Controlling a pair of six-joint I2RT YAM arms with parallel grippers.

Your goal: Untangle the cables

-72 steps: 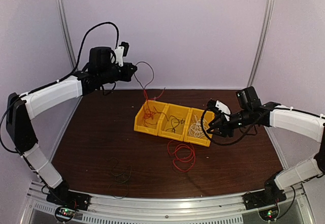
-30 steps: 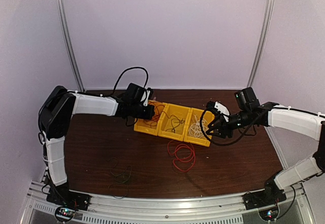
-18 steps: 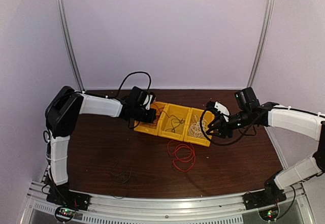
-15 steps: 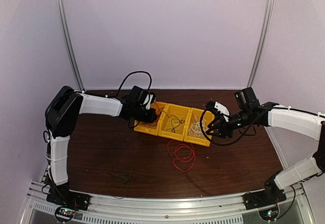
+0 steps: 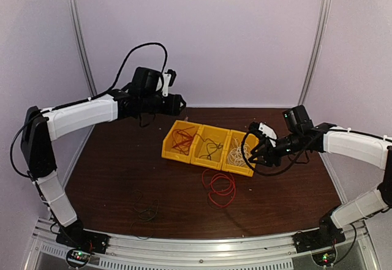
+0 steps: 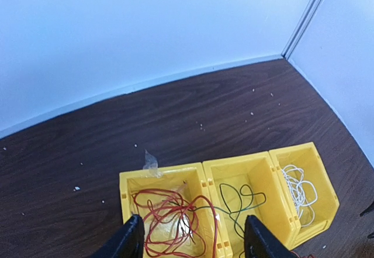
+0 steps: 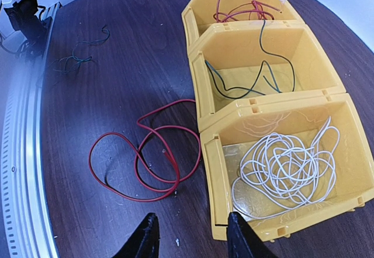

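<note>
Three yellow bins [image 5: 176, 155] [image 6: 201, 168] [image 7: 205, 116] stand in a row. The left one holds a red cable [image 5: 180, 138] [image 6: 155, 195] with a thin dark strand. A dark green cable [image 6: 220, 196] [image 7: 245, 91] lies in the middle bin and a white coil [image 7: 286, 167] [image 6: 299, 188] in the right one. Another red cable [image 5: 214, 190] [image 7: 175, 176] lies looped on the table before the bins. My left gripper [image 5: 180, 103] [image 6: 196, 246] hangs open and empty, high behind the left bin. Open too, my right gripper [image 5: 254, 153] [image 7: 193, 240] hovers at the right bin's front corner, gripping nothing.
A thin dark cable [image 5: 146, 207] [image 7: 73, 59] lies loose on the brown table toward the front left. A scrap of clear tape [image 6: 151, 161] sticks to the left bin's back rim. White walls close in the back and sides.
My left arm rose up and back out of the left bin, and its jaws opened, leaving the red cable in that bin. The right arm stayed still.
</note>
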